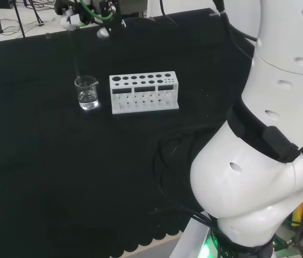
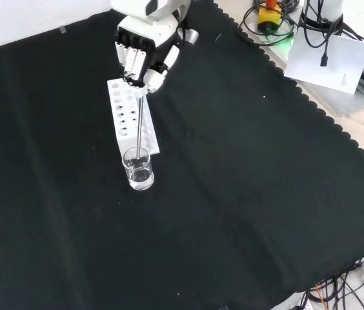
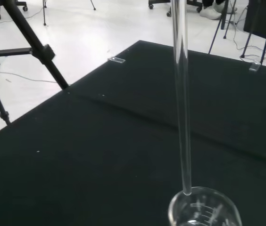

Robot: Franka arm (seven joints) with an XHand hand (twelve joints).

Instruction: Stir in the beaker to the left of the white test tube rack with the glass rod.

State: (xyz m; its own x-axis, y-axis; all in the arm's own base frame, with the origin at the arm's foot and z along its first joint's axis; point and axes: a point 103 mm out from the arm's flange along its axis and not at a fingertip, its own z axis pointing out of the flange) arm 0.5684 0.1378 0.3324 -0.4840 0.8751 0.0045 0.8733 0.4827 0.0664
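- Where the wrist view looks past the palm, the glass rod (image 3: 182,103) ends just at the rim of the beaker (image 3: 203,209), whose lower part is cut off.
- Head view: beaker (image 1: 87,93), some clear liquid inside, stands at 9 o'clock of the white test tube rack (image 1: 144,92); the rod (image 1: 75,51) is faint against the cloth (image 1: 87,177).
- Front view: hand (image 2: 144,55) at 12 o'clock of the beaker (image 2: 138,169), fingers curled, pinching the rod (image 2: 142,119) top, rod near upright.
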